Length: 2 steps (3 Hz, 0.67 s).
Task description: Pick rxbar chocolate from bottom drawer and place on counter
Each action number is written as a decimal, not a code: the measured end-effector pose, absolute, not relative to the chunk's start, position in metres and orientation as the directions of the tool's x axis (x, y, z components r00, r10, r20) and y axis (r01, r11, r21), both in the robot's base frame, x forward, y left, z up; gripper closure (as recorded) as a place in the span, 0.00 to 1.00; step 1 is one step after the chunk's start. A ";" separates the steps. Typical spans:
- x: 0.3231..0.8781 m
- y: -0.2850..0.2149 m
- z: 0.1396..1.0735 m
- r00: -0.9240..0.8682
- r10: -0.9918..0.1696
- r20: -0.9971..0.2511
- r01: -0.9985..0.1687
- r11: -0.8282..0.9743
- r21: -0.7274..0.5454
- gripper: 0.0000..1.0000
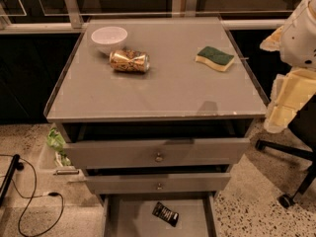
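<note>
The rxbar chocolate [165,214], a small black wrapper bar, lies flat and slightly tilted on the floor of the bottom drawer [129,220]. That drawer is pulled open at the bottom of the frame. The counter [163,83] is the grey glossy cabinet top above. My gripper [282,110], with pale yellow parts, hangs off the white arm at the right edge. It is beside the counter's right rim, high above the drawer and far from the bar, and it holds nothing that I can see.
On the counter are a white bowl [109,37], a gold can [129,60] on its side and a green-yellow sponge [215,58]. Two upper drawers [159,154] with knobs stand partly open. Cables [29,196] lie at the left and a chair base [289,181] stands at the right.
</note>
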State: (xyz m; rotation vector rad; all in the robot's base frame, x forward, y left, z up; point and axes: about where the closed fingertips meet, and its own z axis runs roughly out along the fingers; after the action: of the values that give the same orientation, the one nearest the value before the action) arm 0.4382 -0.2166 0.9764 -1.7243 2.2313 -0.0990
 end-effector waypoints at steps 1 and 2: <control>0.437 -0.214 0.975 -0.211 -0.954 -0.212 -0.932 0.262 -0.251 0.00; 0.425 -0.198 0.940 -0.170 -0.956 -0.240 -0.951 0.223 -0.215 0.00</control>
State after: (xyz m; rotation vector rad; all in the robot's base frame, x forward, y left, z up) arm 0.4249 -0.1984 0.9404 -1.7771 2.1818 -0.0220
